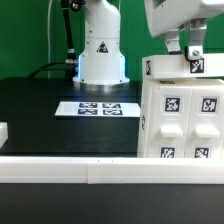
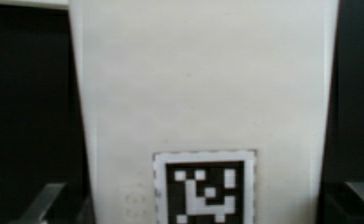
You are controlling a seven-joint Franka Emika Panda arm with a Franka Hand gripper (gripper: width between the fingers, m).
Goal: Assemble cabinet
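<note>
The cabinet (image 1: 180,115) fills the right side of the exterior view, a tall white box with square marker tags on its faces, standing on the black table (image 1: 40,115) just behind the white rail (image 1: 70,172) that runs across the bottom of the frame. The gripper (image 1: 194,55) comes down at the upper right of that view, onto the cabinet's top edge, where a long, tagged white block sits between the fingers. In the wrist view a white panel (image 2: 197,90) runs up the middle of the frame with one tag (image 2: 205,188) at the bottom centre, and the dark fingers (image 2: 40,205) stand in the lower corners on either side of it — jaws wide and straddling the panel. The pads press on it, so this is a grip, not a loose straddle. The main risk: if the fingers hold the panel off-centre, a lift or push could tip or skew the cabinet, and a tall box near the rail could slide against it. The marker board (image 1: 98,107) lies flat at the centre of the exterior view, in front of the arm's white base (image 1: 100,55), its right end reaching the cabinet's left edge in view — not in the way.
</note>
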